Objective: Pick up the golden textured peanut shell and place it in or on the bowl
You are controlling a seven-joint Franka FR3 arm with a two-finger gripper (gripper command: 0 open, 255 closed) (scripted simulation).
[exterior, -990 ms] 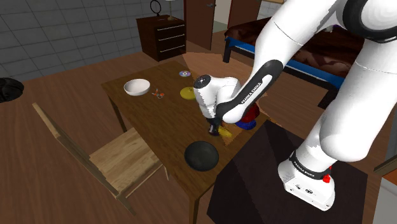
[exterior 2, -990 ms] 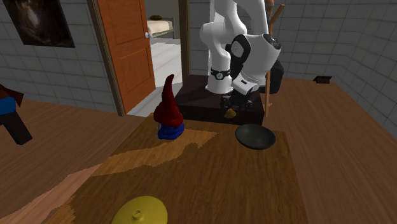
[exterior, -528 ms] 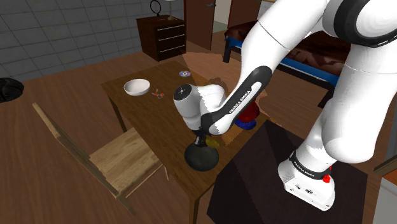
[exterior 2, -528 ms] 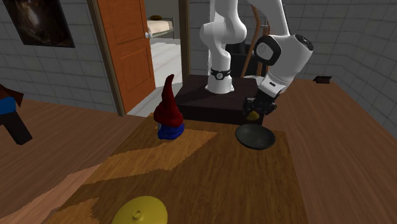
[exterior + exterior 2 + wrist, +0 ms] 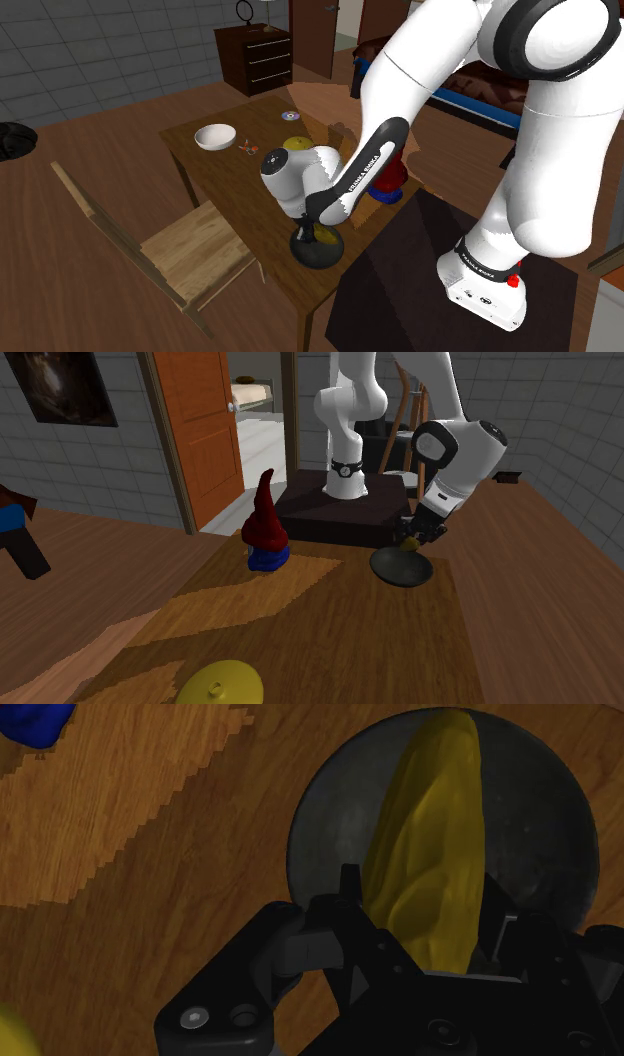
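Note:
A golden ridged peanut shell (image 5: 430,864) is clasped between the two black fingers of my gripper (image 5: 432,944), which is shut on it. Directly under the shell lies a dark round bowl (image 5: 545,814). In the shoulder view the gripper (image 5: 314,236) hangs just above this bowl (image 5: 316,252) near the table's front edge, with the shell (image 5: 323,235) showing yellow at its tip. The second exterior view puts the gripper (image 5: 409,544) and shell (image 5: 407,541) over the bowl's (image 5: 401,569) far rim. Whether the shell touches the bowl I cannot tell.
A white bowl (image 5: 215,136) sits at the table's far end, beside a small toy (image 5: 247,149). A red-hatted blue gnome (image 5: 266,524) stands toward the second exterior view's left of the dark bowl. There is also a yellow lid (image 5: 227,684), and a wooden chair (image 5: 190,250) beside the table (image 5: 250,190).
The arm has swung toward the shoulder view's left and down, carrying the shell from beside the gnome to a spot over the dark bowl. The grip has stayed shut throughout.

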